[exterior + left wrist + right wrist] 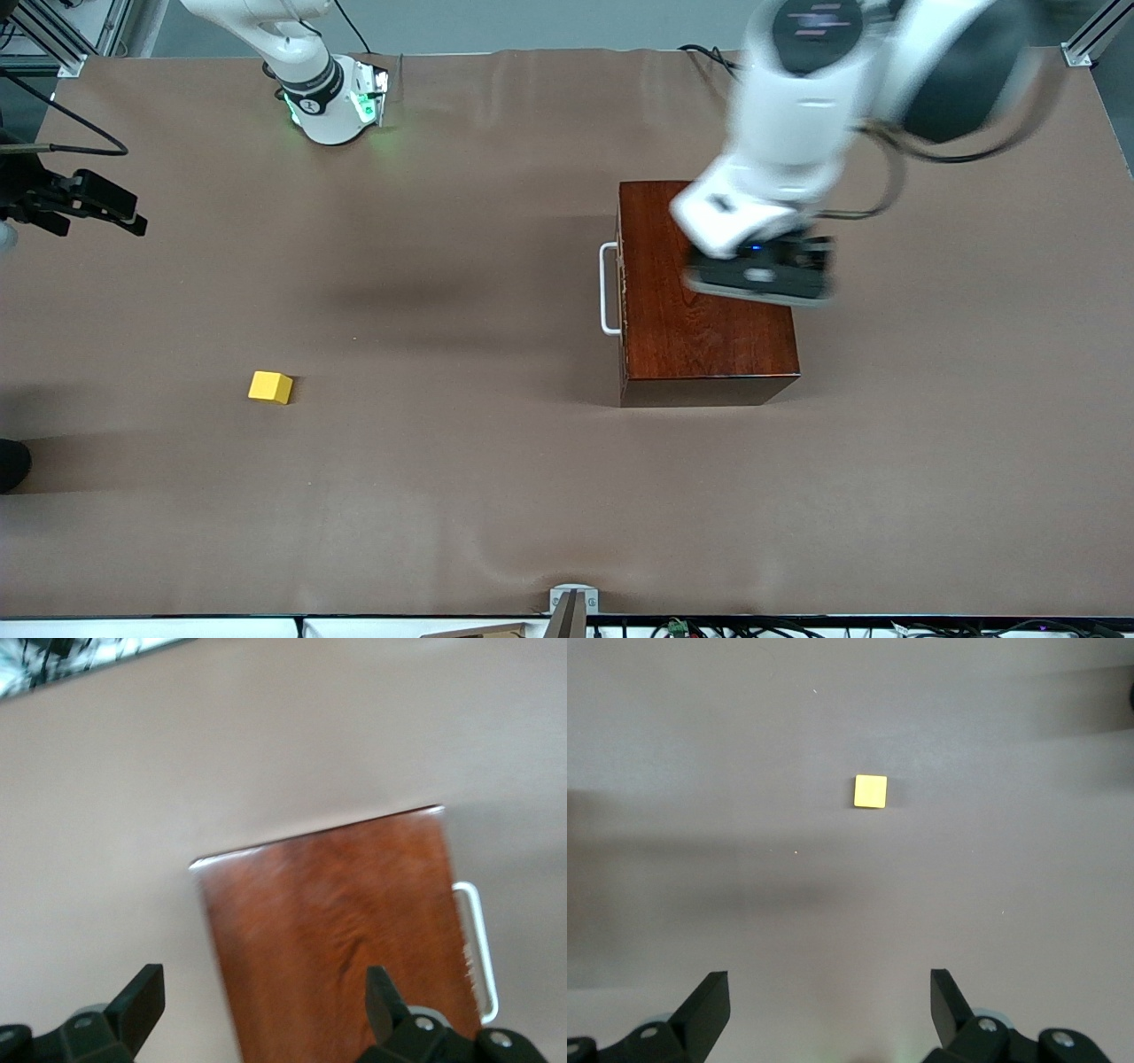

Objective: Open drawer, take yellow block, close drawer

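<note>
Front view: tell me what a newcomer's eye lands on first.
The glossy mahogany box stands out, its drawer shut with the white handle facing the right arm's end of the table. The left end effector hangs open over the box. The yellow block sits alone on the brown table, nearer the front camera, toward the right arm's end.

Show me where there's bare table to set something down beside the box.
Widest bare patch: between the yellow block and the drawer's white handle. Also open: the strip nearer the front camera than the box. Crowded: above the box, where the left end effector hangs open. The right end effector, open, hangs over bare table.
</note>
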`<move>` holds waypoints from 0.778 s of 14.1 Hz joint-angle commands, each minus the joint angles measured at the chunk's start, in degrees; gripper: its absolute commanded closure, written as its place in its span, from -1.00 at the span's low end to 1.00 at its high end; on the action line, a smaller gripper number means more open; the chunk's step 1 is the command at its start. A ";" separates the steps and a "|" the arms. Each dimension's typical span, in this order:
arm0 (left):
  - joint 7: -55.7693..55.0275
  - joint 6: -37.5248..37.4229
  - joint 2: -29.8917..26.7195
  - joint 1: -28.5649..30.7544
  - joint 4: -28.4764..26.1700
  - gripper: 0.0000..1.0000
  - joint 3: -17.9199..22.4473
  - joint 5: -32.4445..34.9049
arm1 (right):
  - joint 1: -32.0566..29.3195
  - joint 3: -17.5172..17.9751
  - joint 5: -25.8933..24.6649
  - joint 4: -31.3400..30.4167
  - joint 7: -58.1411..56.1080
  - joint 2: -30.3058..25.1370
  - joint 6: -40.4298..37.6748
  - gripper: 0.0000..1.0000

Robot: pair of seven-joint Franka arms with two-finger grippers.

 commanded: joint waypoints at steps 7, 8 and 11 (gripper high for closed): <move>13.37 5.12 -23.18 8.14 -26.24 -1.00 10.46 -9.05 | -1.04 0.65 -0.72 -0.33 -0.64 -0.42 -0.23 -1.00; 14.54 6.80 -24.77 8.14 -28.71 -1.00 12.84 -10.18 | -1.04 0.65 -0.72 -0.33 -0.64 -0.42 -0.23 -1.00; 14.64 7.96 -25.84 9.10 -30.23 -1.00 14.35 -10.81 | -1.04 0.65 -0.99 -0.33 -0.64 -0.42 -0.32 -1.00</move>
